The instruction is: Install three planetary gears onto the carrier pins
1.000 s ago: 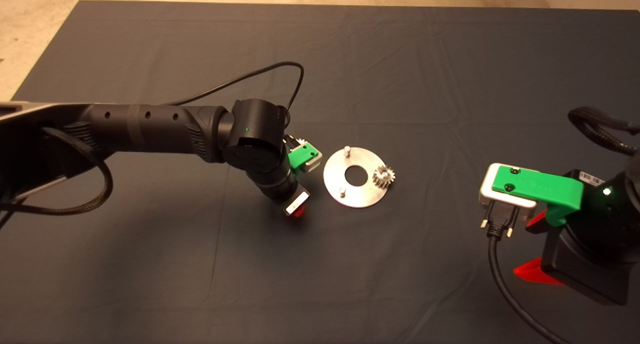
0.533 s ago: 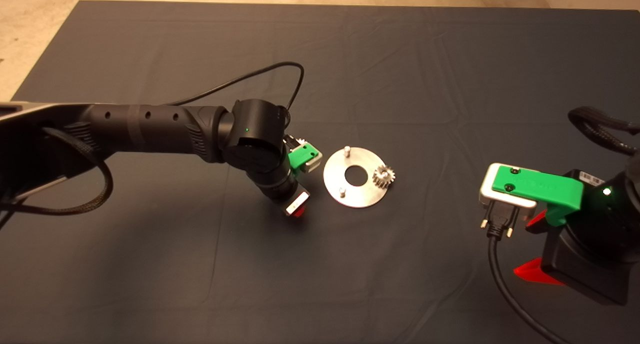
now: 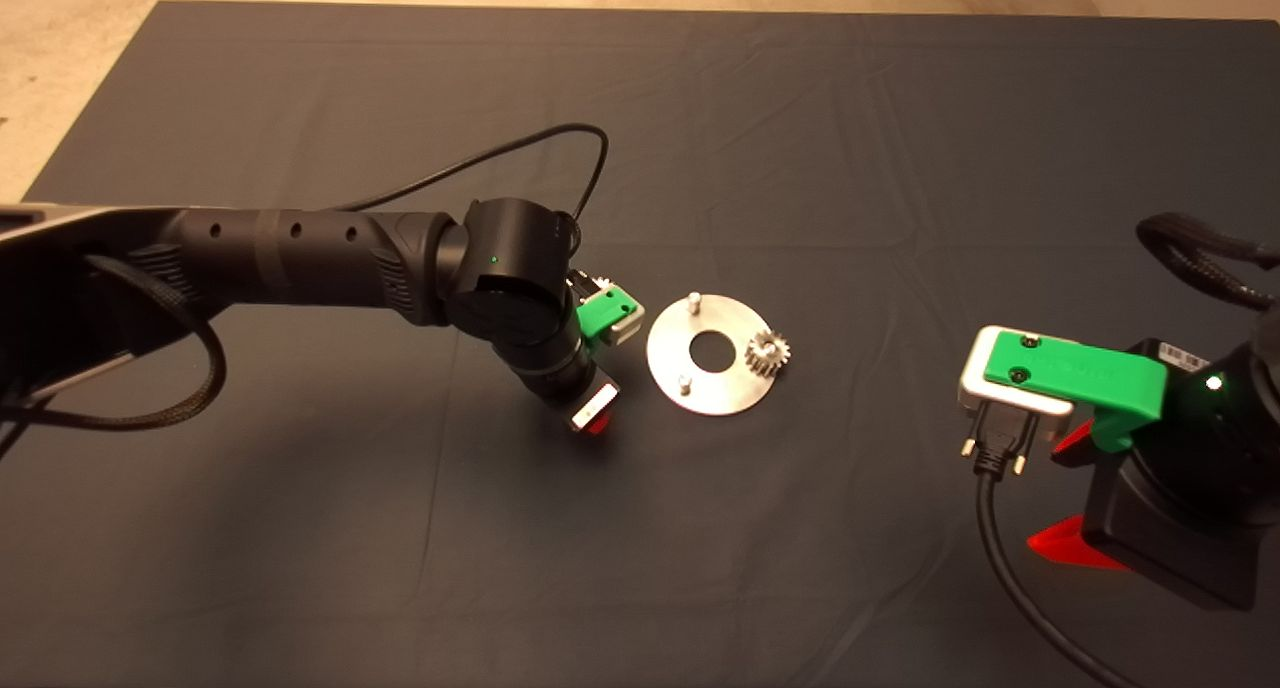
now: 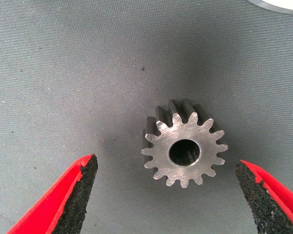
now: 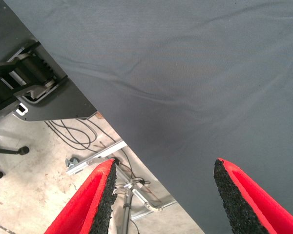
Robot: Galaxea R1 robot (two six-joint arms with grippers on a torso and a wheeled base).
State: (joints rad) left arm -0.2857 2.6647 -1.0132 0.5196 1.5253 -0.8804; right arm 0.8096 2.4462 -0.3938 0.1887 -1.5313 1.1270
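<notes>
The carrier disc (image 3: 667,351) lies flat at the mat's middle. One planetary gear (image 3: 768,353) sits on the pin at its right rim. Two carrier pins (image 3: 692,302) (image 3: 684,384) stand bare. My left gripper (image 3: 596,414) points down just left of the disc. In the left wrist view, the left gripper (image 4: 166,165) is open, and a second planetary gear (image 4: 185,148) lies flat on the mat between its fingers (image 4: 77,190), touching neither. The head view hides this gear under the arm. My right gripper (image 3: 1060,493) waits open at the lower right.
The disc's rim (image 4: 278,3) shows just beyond the gear in the left wrist view. The right wrist view shows the mat's edge (image 5: 132,141), with floor, cables and a metal frame (image 5: 95,158) past it. A black cable (image 3: 1010,568) hangs from the right wrist.
</notes>
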